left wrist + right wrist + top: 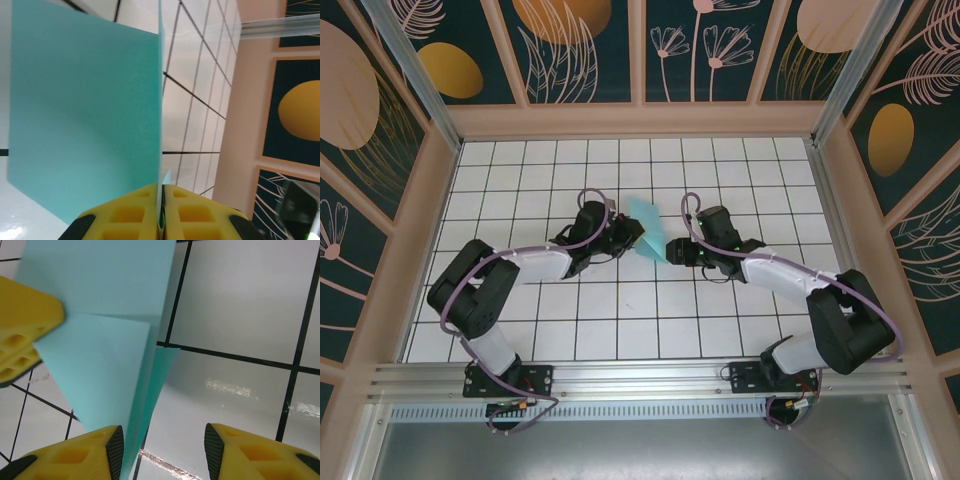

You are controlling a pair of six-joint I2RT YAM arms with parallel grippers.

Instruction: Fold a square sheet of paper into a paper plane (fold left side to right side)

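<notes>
The left gripper (pixel 161 206) has its yellow fingers pressed together on the lower edge of the turquoise paper sheet (pixel 85 115). The sheet stands on edge and runs toward 12 o'clock in the left wrist view, its broad face spreading toward 9 o'clock.

The right gripper (pixel 164 450) has its jaws apart. The sheet's folded edge passes just beside the 9 o'clock pad (pixel 116 450); whether it touches I cannot tell. At 10 o'clock in that view, one of the left gripper's yellow fingers (pixel 25 325) covers part of the sheet.

Beneath lies the white tiled table (pixel 240 305) with black grid lines and a patch of glare. A wall panel (pixel 300 110) with an orange oval stands at 3 o'clock of the left gripper.

From above, the sheet sits over the table's middle between both grippers. It shows overlapping flaps along a long crease and narrows toward the right gripper.
</notes>
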